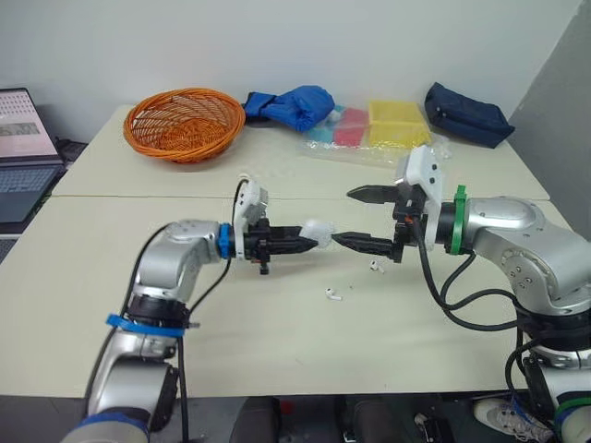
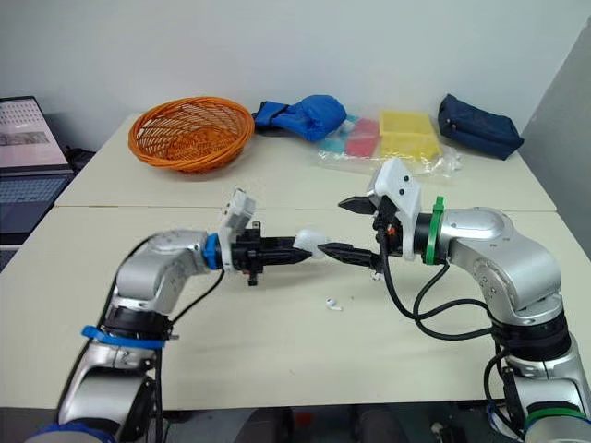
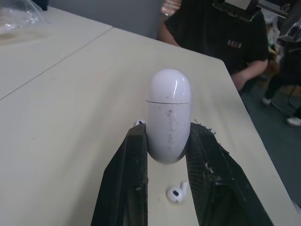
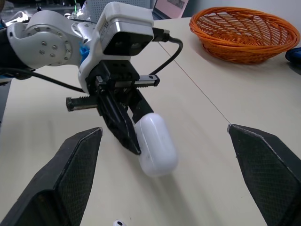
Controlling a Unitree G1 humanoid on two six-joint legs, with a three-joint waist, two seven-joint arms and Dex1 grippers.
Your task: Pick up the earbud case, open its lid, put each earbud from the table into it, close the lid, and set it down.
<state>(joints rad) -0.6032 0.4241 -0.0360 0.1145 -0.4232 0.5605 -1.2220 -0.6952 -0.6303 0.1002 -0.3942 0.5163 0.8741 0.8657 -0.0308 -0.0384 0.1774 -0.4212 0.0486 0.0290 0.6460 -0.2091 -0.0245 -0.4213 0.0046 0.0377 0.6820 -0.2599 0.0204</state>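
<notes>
My left gripper (image 1: pixel 309 242) is shut on a white earbud case (image 1: pixel 320 232) and holds it a little above the middle of the table. The rounded lid (image 3: pixel 170 84) points away from the fingers and is closed along its seam. My right gripper (image 1: pixel 356 220) faces the case from the right, wide open, one finger (image 1: pixel 369 195) above and one (image 1: pixel 355 242) level with the case; nothing is between them. Two white earbuds lie on the table: one (image 1: pixel 333 294) below the case, the other (image 1: pixel 376 267) under the right gripper. The right wrist view shows the case (image 4: pixel 155 143) between its open fingers.
At the back of the table stand an orange wicker basket (image 1: pixel 185 123), a blue cloth bundle (image 1: pixel 291 104), a clear plastic bag with pink and yellow items (image 1: pixel 379 125) and a navy pouch (image 1: pixel 466 113). A laptop (image 1: pixel 18 148) sits off the left edge. A person (image 3: pixel 221 37) sits at the right end of the table.
</notes>
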